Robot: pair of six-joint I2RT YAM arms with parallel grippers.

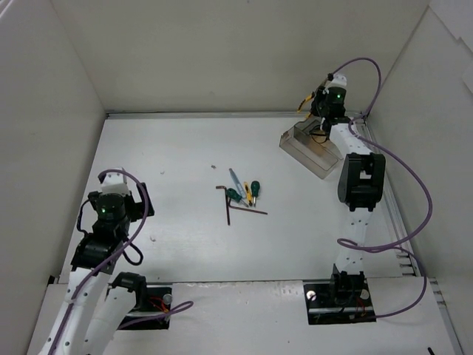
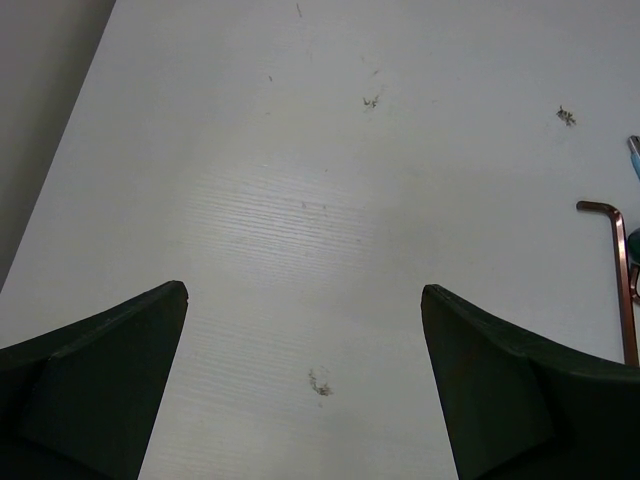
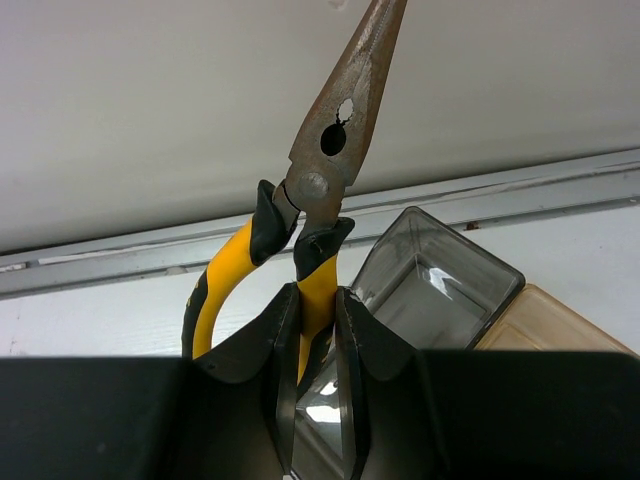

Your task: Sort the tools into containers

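Left fingers (image 2: 90, 385) apart, right fingers (image 3: 250, 348) clamped

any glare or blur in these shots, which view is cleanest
Left wrist: a bright washed-out patch on the table, with fine stripes across it; the hex key at the right edge is sharp. Right wrist: the pliers are crisp, the clear box shows white reflections, the right tool is nearly black. Top external: cleanest, soft even light, faint shadows only.

A robot lab cell: bare white panels (image 1: 236, 52) box in a white table (image 1: 177, 148) with cabled arms (image 1: 358, 185) bolted on
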